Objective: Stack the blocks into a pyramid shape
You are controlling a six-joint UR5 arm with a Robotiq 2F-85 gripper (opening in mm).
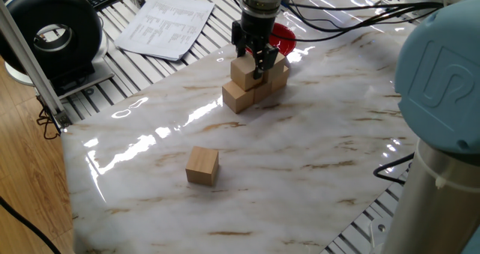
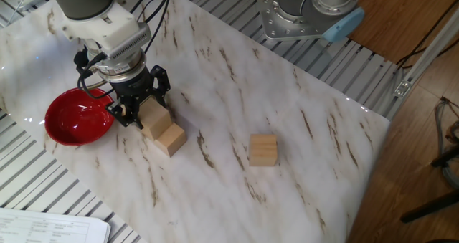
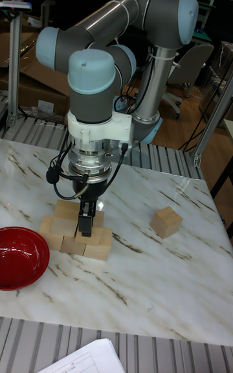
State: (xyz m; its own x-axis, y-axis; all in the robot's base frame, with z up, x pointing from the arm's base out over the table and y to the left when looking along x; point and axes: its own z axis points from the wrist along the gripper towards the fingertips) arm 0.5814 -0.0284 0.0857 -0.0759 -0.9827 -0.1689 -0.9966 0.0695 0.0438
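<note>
Several light-tan wooden blocks form a two-layer stack next to the red bowl. My gripper reaches straight down onto the stack. Its fingers press against both sides of an upper-layer block, which rests on the bottom row. A second upper block sits beside it. One loose block lies alone on the marble table, well away from the stack.
The red bowl sits right behind the stack. Printed sheets and a black round device lie beyond the table's edge. The robot base stands at the far side, and cables trail from the wrist.
</note>
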